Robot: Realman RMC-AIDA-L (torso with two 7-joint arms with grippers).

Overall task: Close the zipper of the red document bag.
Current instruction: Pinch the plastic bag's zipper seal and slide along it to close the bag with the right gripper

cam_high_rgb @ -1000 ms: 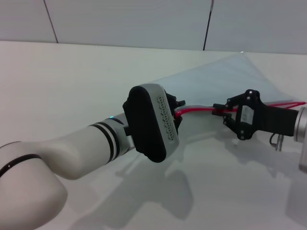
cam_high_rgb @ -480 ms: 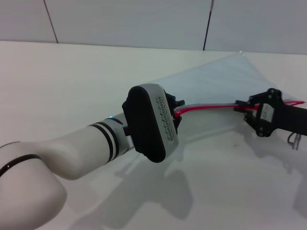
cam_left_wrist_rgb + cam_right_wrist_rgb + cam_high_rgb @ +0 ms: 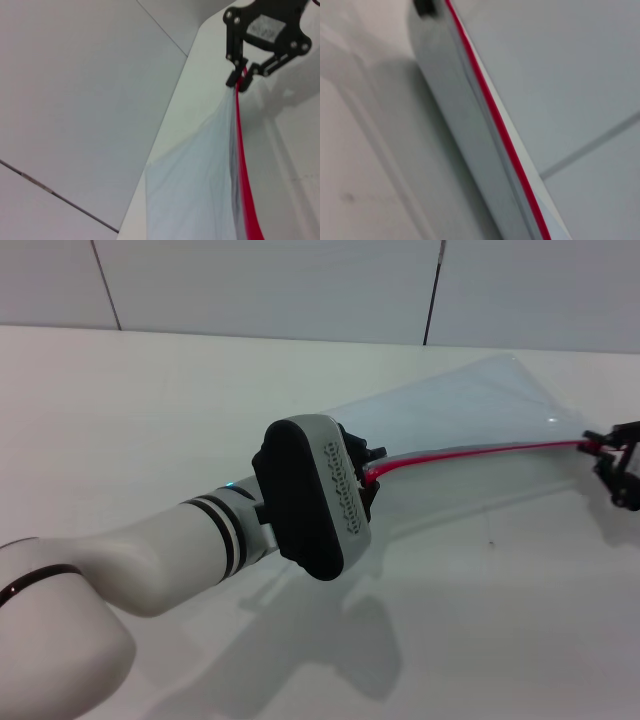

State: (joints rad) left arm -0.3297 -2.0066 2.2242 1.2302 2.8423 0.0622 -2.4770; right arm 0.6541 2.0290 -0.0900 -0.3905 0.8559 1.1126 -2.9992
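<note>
The red document bag (image 3: 470, 405) is a flat translucent pale blue pouch, held off the white table between my two grippers. Its zipper (image 3: 480, 451) runs as one thin red line along the near edge. My left gripper (image 3: 368, 476) sits at the zipper's left end, mostly hidden behind its wrist housing, and the red strip ends in its fingers. At the zipper's far right end my right gripper (image 3: 592, 444) is at the picture's edge. In the left wrist view the right gripper (image 3: 240, 81) is pinched shut on the tip of the zipper (image 3: 245, 170).
The white table (image 3: 150, 410) spreads all round, with a tiled wall (image 3: 260, 280) behind it. My left arm (image 3: 190, 555) crosses the near left. The right wrist view shows the zipper (image 3: 495, 120) along the bag (image 3: 455, 125), with a dark part (image 3: 424, 6) at its far end.
My right gripper has slid rightwards along the zipper from near the middle to the far right end. The two red lines have merged into one. The left arm has stayed put.
</note>
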